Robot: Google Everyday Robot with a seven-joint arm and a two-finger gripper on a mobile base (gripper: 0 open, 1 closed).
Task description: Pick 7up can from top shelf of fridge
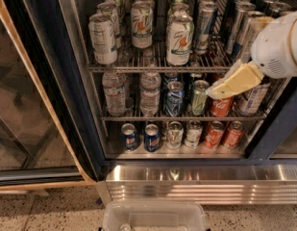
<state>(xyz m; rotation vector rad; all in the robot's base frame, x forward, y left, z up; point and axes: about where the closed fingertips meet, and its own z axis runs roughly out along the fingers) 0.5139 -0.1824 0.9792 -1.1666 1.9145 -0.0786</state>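
The fridge point(80, 129) stands open with its dark frame. On the top shelf point(153, 68) a 7up can point(179, 41) stands at the front middle, and another 7up can point(142, 24) stands behind it to the left. A plain white can point(103, 38) stands at the front left. My gripper point(220, 89) comes in from the right on a white arm. Its cream finger points down-left, in front of the right end of the top shelf's rail, to the right of the front 7up can and apart from it.
Slim blue-silver cans point(204, 27) stand right of the 7up cans. The middle rack holds water bottles point(114, 93) and assorted cans point(175, 98); the bottom holds small cans point(214, 134). A ribbed steel base panel point(201, 184) and a clear bin point(154, 216) lie below.
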